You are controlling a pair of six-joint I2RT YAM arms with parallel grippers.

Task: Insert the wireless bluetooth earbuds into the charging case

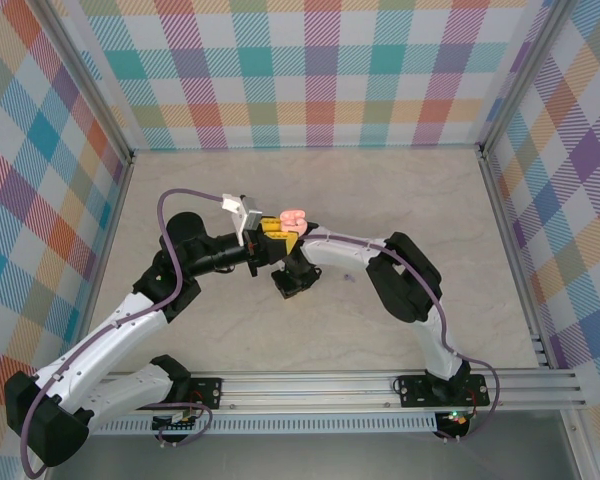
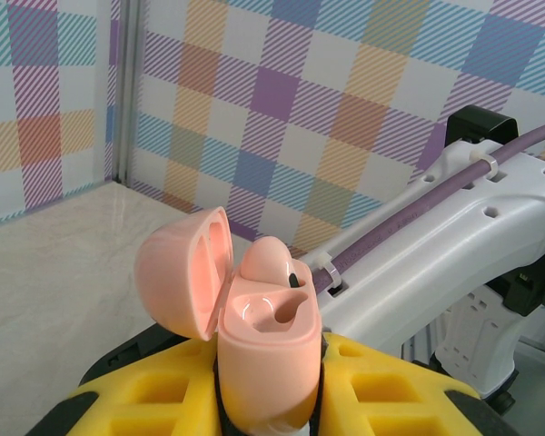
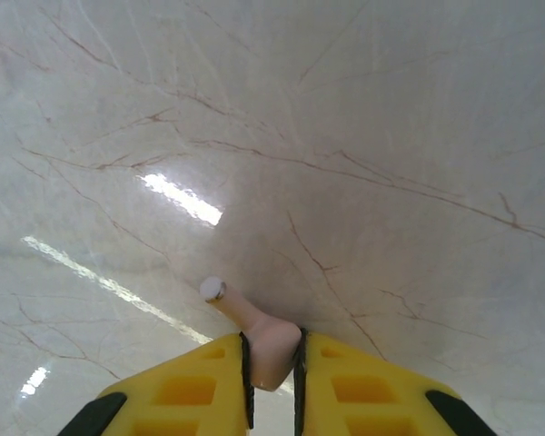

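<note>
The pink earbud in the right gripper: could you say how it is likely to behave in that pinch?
Probably stiff and very light: the pink earbud looks like small moulded plastic. Its glossy rounded body, pinched narrowly in the right gripper, may slip or pivot. If dropped, its stem would probably stop it rolling far.

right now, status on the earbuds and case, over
Left gripper shut on pink charging case, lid open, one earbud seated. Right gripper shut on second pink earbud, over table. Right arm close behind case.
</note>
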